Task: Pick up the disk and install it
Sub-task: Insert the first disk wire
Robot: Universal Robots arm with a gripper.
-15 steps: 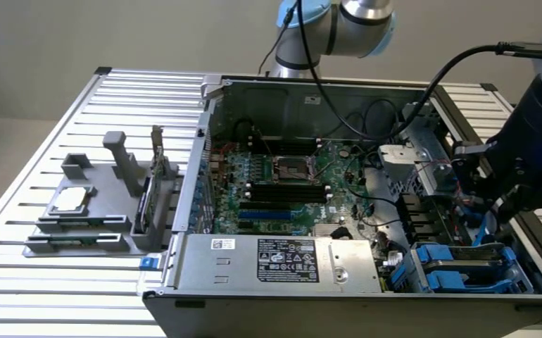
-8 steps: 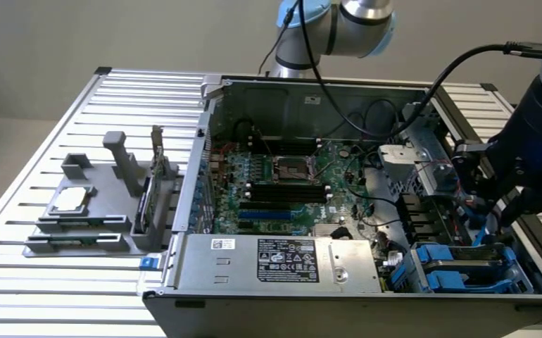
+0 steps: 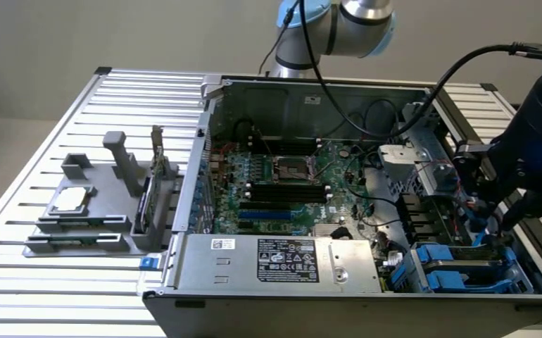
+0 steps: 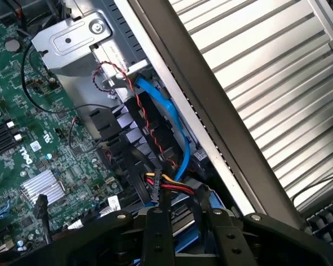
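My gripper hangs low over the drive bays at the front corner of the open computer case, on the exterior view's right. In the wrist view its two black fingers stand close together at the black connector of the power wires, above a narrow blue-edged piece, the disk, seen edge-on; its metal face and label are hidden. The disk sits down in the bay mouth beside a bundle of red, yellow and black power wires.
A blue data cable and a thin red-black wire pair cross the bay just beyond the fingers. Blue carriers fill the lower bays. The motherboard lies inside the case. A grey fixture with a chip and card stands on the exterior view's left.
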